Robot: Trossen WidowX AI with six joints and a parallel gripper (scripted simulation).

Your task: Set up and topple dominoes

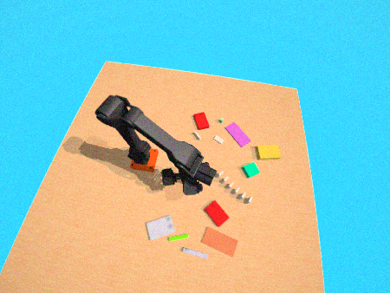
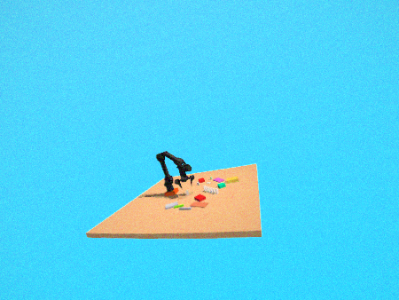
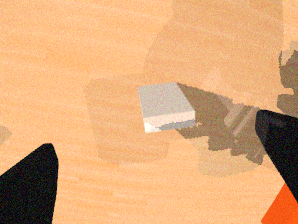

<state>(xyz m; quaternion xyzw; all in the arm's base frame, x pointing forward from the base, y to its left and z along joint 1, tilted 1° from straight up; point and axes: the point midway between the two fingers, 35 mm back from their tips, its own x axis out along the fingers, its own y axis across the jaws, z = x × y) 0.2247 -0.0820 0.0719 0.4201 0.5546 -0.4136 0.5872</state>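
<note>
Gripper [image 1: 179, 183] [image 2: 186, 185] [image 3: 160, 136] is wide open, nothing held, fingers pointing down w/ tips apart on either side of a loose pale domino [image 2: 187, 193] [image 3: 166, 102]. In wrist view the domino lies between the fingertips in the pic., touching neither; in ext. view it's below the gripper, on the tabletop [image 1: 277, 243] [image 2: 213, 222] [image 3: 100, 200]. Exact height of tips above the wood: can't tell.

Standing row [image 1: 236, 190] [image 2: 210, 190] runs diag. across the table, upright & evenly spaced, well apart from the loose domino. In top view the arm's wrist section [image 1: 205, 173] overlaps the area next to the row's near end; whether it hides any of the row, can't tell.

Orange base [image 1: 152, 166] [image 2: 172, 193] [image 3: 284, 210] is on the loose domino's other side. Two small pale pcs. [image 1: 218, 139] lie near the purple slab [image 1: 237, 134] [image 2: 218, 179] & far red block [image 1: 201, 120] [image 2: 201, 180]. Teal block [image 1: 250, 170] [image 2: 222, 185] sits on one side of the row, near red block [image 1: 217, 213] [image 2: 199, 198] on the other.
</note>
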